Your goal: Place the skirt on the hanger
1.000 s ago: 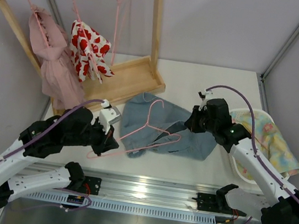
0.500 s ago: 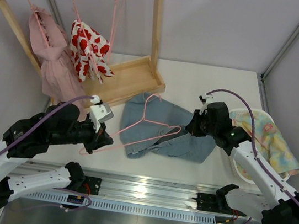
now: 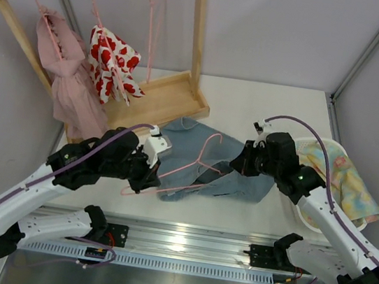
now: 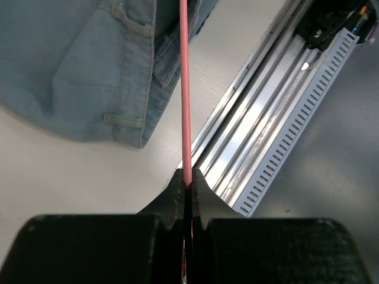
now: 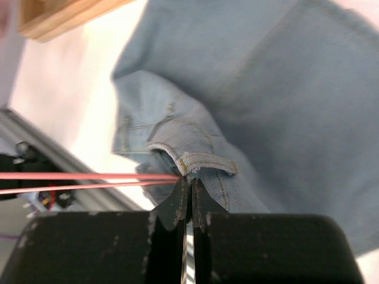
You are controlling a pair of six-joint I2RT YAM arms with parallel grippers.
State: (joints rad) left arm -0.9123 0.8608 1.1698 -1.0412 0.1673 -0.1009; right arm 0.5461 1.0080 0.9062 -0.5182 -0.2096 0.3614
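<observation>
Left gripper [image 4: 188, 177] near-left, jaws pinched on the thin pink wire hanger [image 4: 183, 89]; its long axis runs left-right, hook pointing far. Skirt [image 3: 183, 143], soft light-blue denim, lies crumpled mid-table under it. Right gripper [image 5: 188, 180] is clamped on the stitched waistband at right. Wooden rack [image 3: 174, 101] far-left

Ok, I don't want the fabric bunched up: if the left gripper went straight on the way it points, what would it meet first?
Probably the skirt: the left gripper, shut on the hanger, points along its wire toward the denim's folded edge. Its height above the cloth is unclear.
</observation>
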